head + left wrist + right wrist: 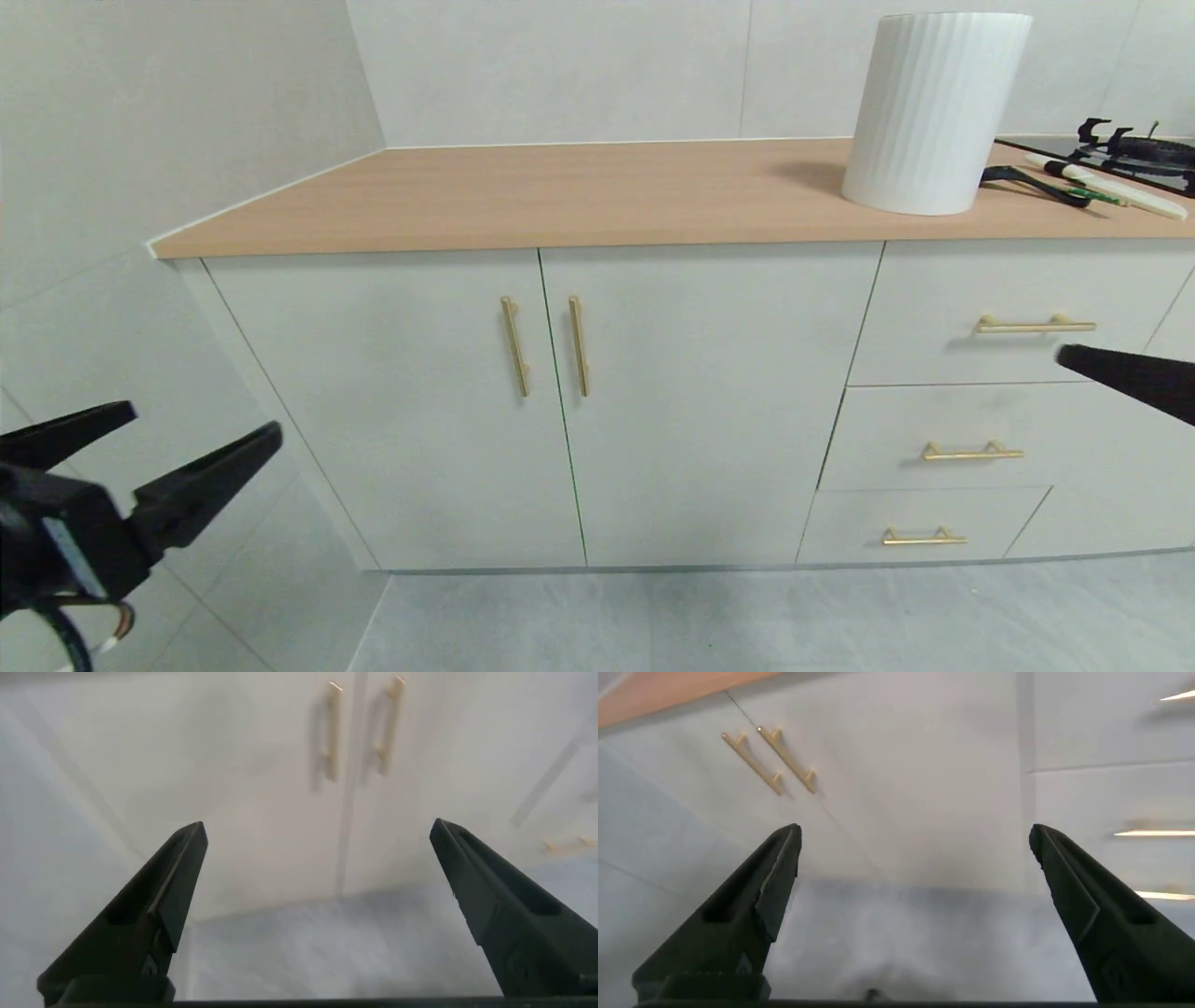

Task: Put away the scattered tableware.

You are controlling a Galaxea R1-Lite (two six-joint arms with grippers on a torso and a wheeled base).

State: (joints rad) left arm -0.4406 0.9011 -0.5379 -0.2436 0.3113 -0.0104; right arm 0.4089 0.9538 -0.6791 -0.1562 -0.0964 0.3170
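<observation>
A few utensils lie on the wooden countertop (560,191) at the far right: a black-handled one (1032,181) and a white-and-green one (1111,189). Beside them stands a tall white ribbed holder (934,112). My left gripper (203,420) hangs open and empty low at the left, in front of the cabinet (316,831). One black finger (1125,373) of my right gripper juts in at the right edge, level with the drawers. In the right wrist view the right gripper (913,831) is open with nothing between its fingers, facing the cabinet front.
Two shut cabinet doors with gold handles (546,345) sit under the counter. Three shut drawers (971,453) stack to their right. A black stove (1134,149) is at the far right of the counter. Tiled wall closes the left side; grey floor lies below.
</observation>
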